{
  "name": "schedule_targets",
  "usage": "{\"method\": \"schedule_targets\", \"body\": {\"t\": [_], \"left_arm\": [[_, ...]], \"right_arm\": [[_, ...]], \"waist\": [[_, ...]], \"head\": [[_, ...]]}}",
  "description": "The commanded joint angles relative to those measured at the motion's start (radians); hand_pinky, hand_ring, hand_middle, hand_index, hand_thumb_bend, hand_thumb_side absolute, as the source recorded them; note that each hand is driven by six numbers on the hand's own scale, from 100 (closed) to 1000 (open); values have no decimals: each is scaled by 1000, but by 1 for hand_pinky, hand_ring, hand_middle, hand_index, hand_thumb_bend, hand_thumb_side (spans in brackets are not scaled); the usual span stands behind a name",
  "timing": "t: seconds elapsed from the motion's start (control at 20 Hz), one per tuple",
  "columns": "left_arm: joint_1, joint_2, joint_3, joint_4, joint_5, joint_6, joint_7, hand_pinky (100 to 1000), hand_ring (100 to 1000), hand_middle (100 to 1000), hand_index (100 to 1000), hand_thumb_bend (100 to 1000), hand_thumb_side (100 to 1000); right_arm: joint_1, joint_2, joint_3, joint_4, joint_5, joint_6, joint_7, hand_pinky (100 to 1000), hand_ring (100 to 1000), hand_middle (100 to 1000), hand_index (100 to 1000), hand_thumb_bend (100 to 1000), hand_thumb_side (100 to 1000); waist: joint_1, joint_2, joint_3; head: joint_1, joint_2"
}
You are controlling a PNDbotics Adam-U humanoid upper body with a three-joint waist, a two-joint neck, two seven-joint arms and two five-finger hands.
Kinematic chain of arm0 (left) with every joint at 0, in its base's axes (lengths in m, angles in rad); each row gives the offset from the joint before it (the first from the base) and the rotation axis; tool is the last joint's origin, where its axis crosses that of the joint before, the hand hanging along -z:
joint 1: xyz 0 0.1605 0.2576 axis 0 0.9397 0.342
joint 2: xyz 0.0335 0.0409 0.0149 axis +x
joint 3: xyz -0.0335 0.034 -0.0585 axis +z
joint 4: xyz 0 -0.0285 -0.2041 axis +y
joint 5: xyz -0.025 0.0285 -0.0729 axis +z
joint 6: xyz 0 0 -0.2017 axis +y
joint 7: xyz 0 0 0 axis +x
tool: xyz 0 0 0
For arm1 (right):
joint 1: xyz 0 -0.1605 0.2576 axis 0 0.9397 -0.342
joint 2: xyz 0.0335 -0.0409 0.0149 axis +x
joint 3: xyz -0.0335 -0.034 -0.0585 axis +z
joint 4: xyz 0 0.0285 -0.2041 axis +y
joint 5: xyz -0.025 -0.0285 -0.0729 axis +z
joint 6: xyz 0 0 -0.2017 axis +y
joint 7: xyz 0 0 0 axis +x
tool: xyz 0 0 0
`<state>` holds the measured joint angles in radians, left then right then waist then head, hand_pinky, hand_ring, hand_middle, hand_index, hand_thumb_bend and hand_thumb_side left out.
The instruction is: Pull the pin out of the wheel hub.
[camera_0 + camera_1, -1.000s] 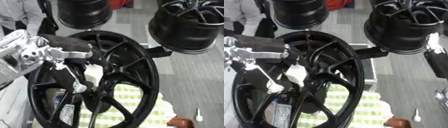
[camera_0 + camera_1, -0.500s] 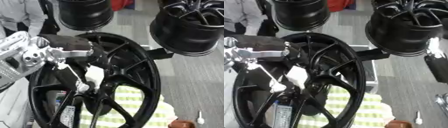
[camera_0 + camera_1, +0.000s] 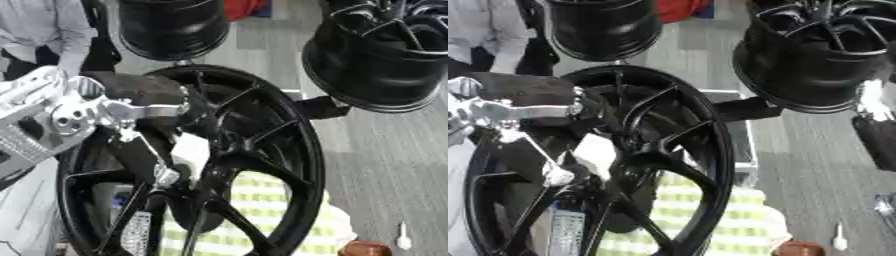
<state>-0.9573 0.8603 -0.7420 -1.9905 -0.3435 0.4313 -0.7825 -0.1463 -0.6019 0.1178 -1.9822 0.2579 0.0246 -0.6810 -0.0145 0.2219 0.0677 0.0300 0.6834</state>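
Observation:
A large black spoked wheel hub (image 3: pixel 262 150) stands upright in the middle of the view. My left arm, silver at its joints, comes in from the left, and my left hand (image 3: pixel 144 90) reaches into the hub's centre. Its dark fingers (image 3: pixel 199 117) and thumb (image 3: pixel 144 157) are curled round a white pin (image 3: pixel 190 152) at the hub's middle. How deep the pin sits is hidden. My right hand (image 3: pixel 877 132) shows only as a dark shape at the right edge of the right eye view, away from the hub.
Two more black wheels hang behind, one at the top middle (image 3: pixel 171 27) and one at the top right (image 3: pixel 385 55). A green-checked cloth (image 3: pixel 271 215) lies below the hub. A person in a light shirt (image 3: pixel 44 30) stands at the far left.
The whole picture has shifted slightly. My left hand stays at the hub's centre on the white pin, with no clear move of the pin.

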Motion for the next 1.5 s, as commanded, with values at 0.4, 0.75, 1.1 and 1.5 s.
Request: {"method": "schedule_targets", "body": {"t": [0.4,0.75,1.1,1.5], "left_arm": [[0,-10,7,23,-27,28,-73,819,820,800,888,295,224],[3,-23,3,51,-40,26,-73,788,779,779,887,282,219],[14,-33,-6,94,-65,11,-70,766,753,769,884,277,214],[15,-44,-11,108,-61,3,-80,720,693,724,841,253,218]], "right_arm": [[-11,-7,-1,-18,-3,0,-9,698,781,709,774,100,646],[-9,-3,1,-18,-4,2,-11,698,781,708,774,100,651],[-8,-1,2,-18,-4,1,-13,698,782,708,774,100,652],[-8,1,4,-18,-5,1,-14,698,782,708,775,100,645]], "waist": [[-4,-6,-5],[-6,-3,-7],[-7,-1,-8],[-8,0,-7]], "head": [[11,-21],[17,-25],[20,-27],[22,-28]]}}
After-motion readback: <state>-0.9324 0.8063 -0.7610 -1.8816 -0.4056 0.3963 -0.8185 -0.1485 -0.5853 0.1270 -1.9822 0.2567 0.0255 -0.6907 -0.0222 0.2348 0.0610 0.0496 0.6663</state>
